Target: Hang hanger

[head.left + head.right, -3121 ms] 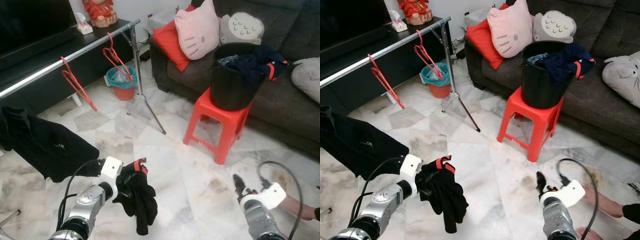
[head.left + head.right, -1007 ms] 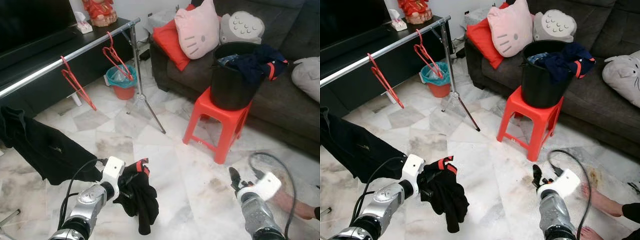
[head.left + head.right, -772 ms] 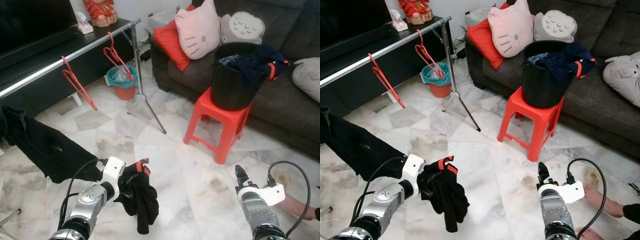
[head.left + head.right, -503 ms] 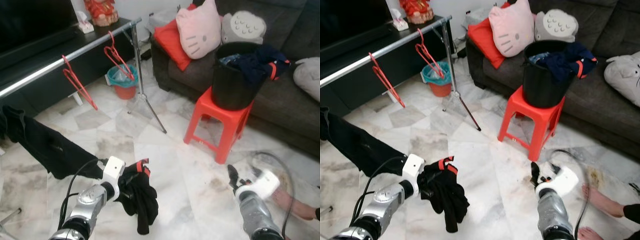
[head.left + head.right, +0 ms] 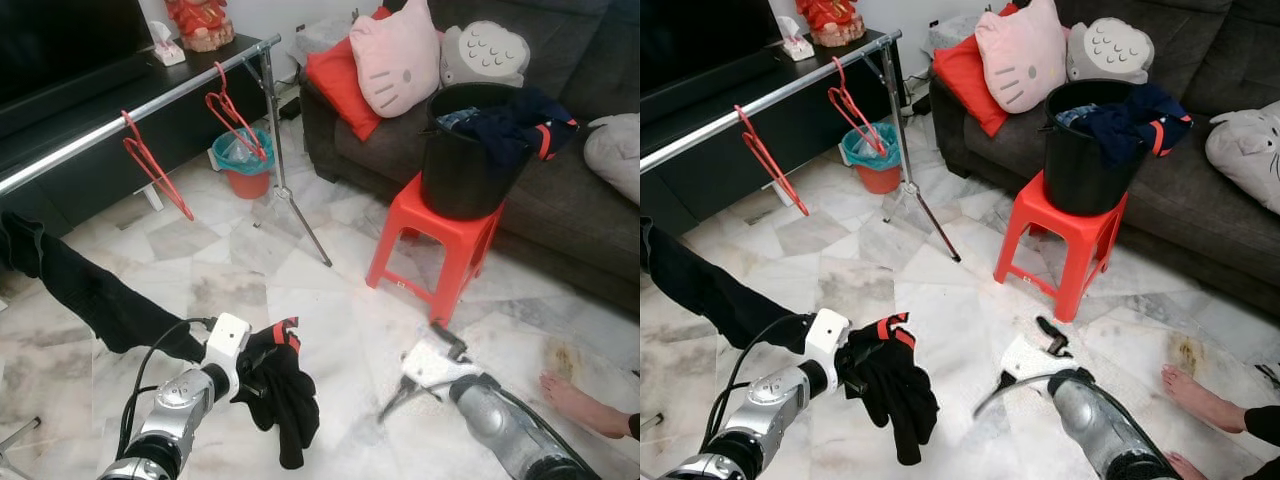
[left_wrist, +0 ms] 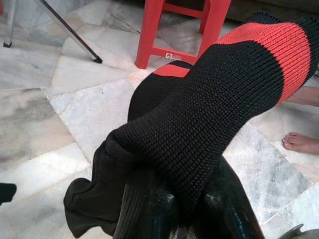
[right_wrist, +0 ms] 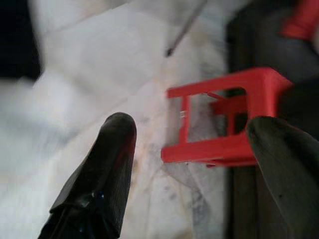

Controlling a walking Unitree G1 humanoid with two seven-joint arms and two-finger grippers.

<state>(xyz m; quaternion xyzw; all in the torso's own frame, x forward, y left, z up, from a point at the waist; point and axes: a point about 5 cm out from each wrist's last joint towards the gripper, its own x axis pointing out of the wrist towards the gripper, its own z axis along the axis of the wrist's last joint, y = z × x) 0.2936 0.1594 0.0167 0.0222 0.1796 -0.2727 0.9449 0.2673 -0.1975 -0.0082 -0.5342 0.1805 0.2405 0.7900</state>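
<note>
Two red hangers [image 5: 156, 181] [image 5: 234, 119] hang on the silver rail [image 5: 95, 132] at the back left. Low at the left, my left gripper [image 5: 256, 363] is shut on a black knit garment with red stripes [image 5: 283, 397], which droops toward the floor. The left wrist view shows that garment [image 6: 209, 114] bunched over the fingers [image 6: 149, 209]. Low at the right, my right gripper [image 5: 1020, 362] is turned sideways above the floor, blurred and empty. Its fingers [image 7: 97, 179] stand wide open.
A red stool [image 5: 437, 246] carries a black bucket [image 5: 463, 155] of clothes before the dark sofa [image 5: 560, 190]. A black garment [image 5: 90, 297] hangs at far left. The rail's tripod [image 5: 290, 190] and a teal bin [image 5: 241, 162] stand behind. A person's bare foot [image 5: 577, 393] rests at right.
My right arm has swung left and rolled over, so its gripper now lies sideways and spread. The hanging black garment at left has shifted. My left gripper keeps its hold.
</note>
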